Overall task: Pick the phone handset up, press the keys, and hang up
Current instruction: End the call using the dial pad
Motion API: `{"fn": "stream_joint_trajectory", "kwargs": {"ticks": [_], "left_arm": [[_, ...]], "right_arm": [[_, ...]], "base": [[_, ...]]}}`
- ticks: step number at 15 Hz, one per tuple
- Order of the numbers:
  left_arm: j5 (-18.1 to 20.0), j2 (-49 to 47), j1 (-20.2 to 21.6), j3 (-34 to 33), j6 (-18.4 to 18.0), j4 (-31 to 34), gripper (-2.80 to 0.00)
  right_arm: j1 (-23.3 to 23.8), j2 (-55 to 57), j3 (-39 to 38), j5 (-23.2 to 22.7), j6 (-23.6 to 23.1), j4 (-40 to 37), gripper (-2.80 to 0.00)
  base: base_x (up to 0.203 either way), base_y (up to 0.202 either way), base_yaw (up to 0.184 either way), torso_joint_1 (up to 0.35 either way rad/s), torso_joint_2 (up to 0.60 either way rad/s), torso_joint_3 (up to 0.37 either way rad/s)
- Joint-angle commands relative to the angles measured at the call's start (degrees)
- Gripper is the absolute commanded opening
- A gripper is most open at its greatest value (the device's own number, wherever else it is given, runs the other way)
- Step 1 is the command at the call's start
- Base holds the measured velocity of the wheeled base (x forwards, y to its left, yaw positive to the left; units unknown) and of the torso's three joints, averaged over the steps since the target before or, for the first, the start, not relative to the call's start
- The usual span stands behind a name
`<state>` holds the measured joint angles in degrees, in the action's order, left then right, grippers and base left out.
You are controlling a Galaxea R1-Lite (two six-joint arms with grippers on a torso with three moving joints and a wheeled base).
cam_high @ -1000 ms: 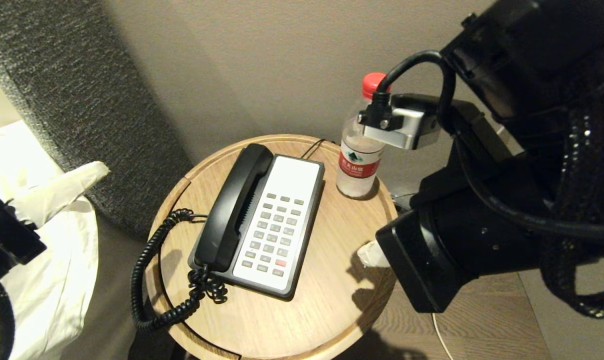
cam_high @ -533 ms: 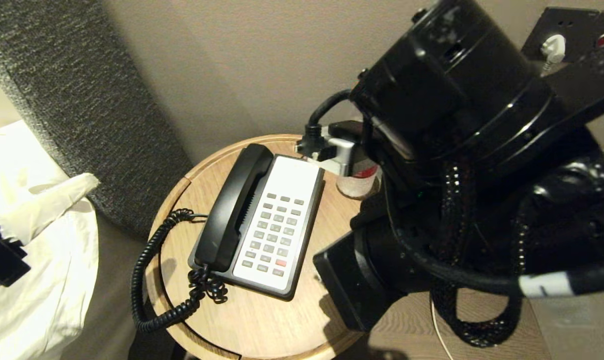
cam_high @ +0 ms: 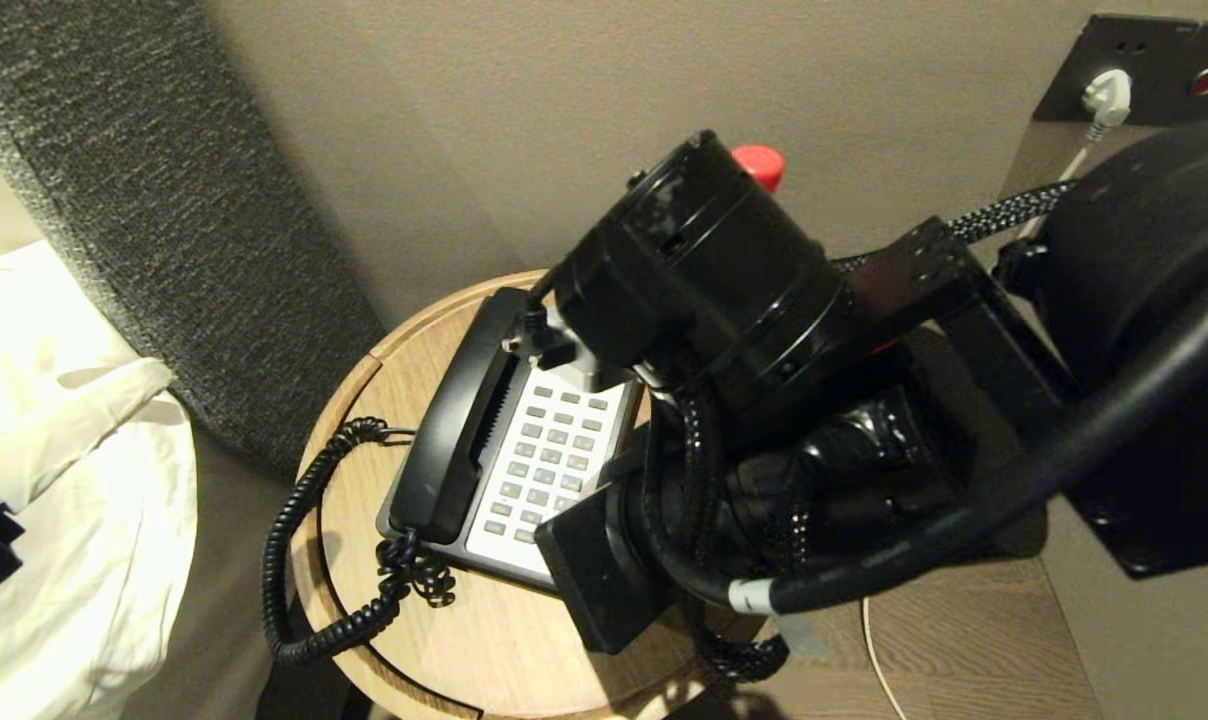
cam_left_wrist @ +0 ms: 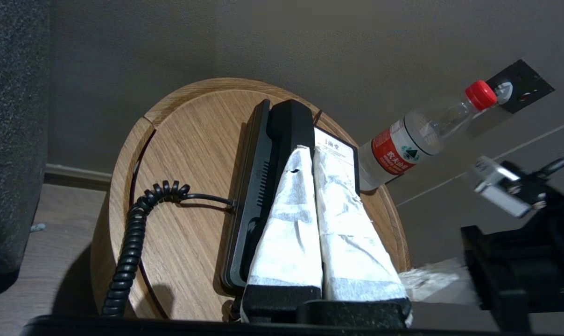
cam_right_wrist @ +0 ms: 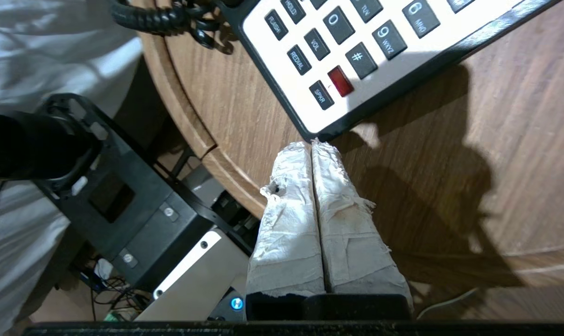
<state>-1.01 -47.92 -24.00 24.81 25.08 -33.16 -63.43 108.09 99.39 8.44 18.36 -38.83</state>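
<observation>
Black plastic phone handset (cam_high: 464,420) rests in its cradle, untouched.

It lies along the black-and-white keypad phone base (cam_high: 539,470) on the round wooden table (cam_high: 444,640), its coiled black cord (cam_high: 294,560) beside it. The right gripper (cam_right_wrist: 312,147), its white-wrapped fingers pressed together, hovers just off the base's near corner. The left gripper (cam_left_wrist: 307,156), fingers also closed, hangs well away.
</observation>
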Motion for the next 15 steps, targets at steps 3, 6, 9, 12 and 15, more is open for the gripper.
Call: {"fn": "stream_joint_trajectory", "kwargs": {"ticks": [3,6,9,12,15], "left_arm": [[0.0,0.1,0.0,-0.1,0.1,-0.2,-2.80],[0.0,0.0,0.0,-0.1,0.2,-0.2,-2.80],[0.1,0.1,0.0,-0.7,0.5,-0.2,-2.80],[0.1,0.0,0.0,-0.7,0.6,-0.2,-2.80],[0.2,0.0,0.0,-1.0,0.7,-0.3,-2.80]], "right_arm": [[0.2,2.6,0.6,0.5,0.1,0.1,-2.80],[1.0,3.5,0.5,0.9,0.0,1.6,-2.80],[1.8,4.1,0.6,1.0,-0.2,1.6,-2.80],[2.1,4.6,0.6,1.0,-0.2,1.6,-2.80],[2.0,4.3,0.7,0.5,-0.3,1.6,-2.80]], "base": [[0.000,0.000,0.000,0.000,0.00,0.000],[0.000,0.000,0.000,0.000,0.00,0.000],[0.000,0.000,0.000,0.000,0.00,0.000],[0.000,0.000,0.000,0.000,0.00,0.000],[0.000,0.000,0.000,0.000,0.00,0.000]]}}
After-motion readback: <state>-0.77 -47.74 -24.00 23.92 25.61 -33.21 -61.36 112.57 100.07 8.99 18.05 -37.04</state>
